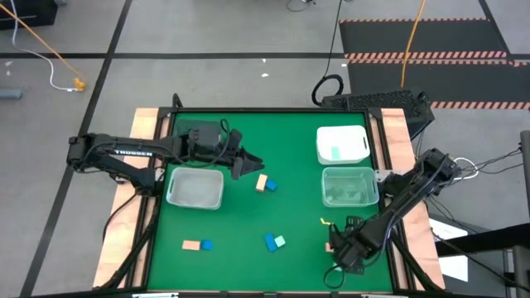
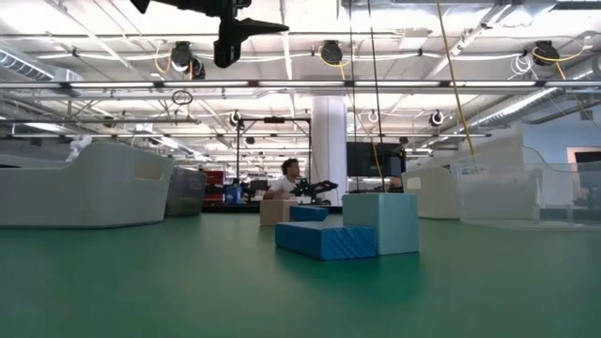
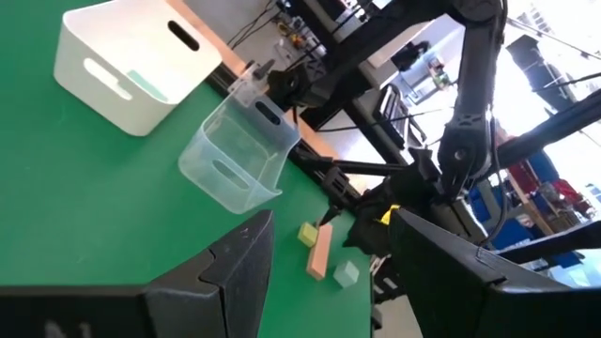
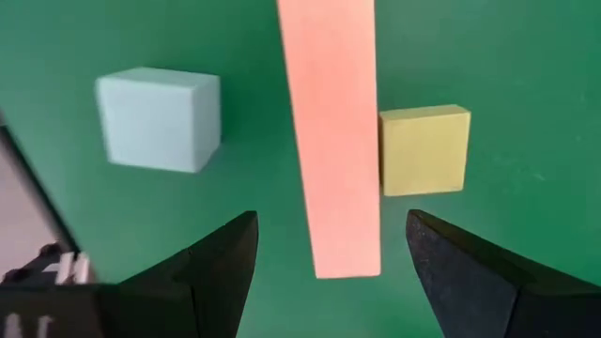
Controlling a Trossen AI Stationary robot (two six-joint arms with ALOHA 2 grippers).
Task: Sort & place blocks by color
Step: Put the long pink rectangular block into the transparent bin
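Observation:
My right gripper [image 4: 329, 258] is open and points down at the table's near right corner [image 1: 338, 240]. A salmon bar [image 4: 329, 141] lies flat between its fingertips, untouched. A mint cube [image 4: 160, 117] sits on one side of the bar and a yellow cube [image 4: 424, 150] on the other. My left gripper [image 1: 245, 162] is open and hangs high over the table [image 2: 235, 38], beside a clear bin [image 1: 195, 187]. Loose on the mat are two salmon and blue pairs [image 1: 196, 245], and a blue bar with a mint cube [image 1: 275, 242].
A white bin [image 1: 342, 143] holding a mint block stands at the far right, with a second clear bin [image 1: 349, 185] just in front of it. The mat's middle is bare green. A person [image 2: 286, 178] sits far off in the room behind the table.

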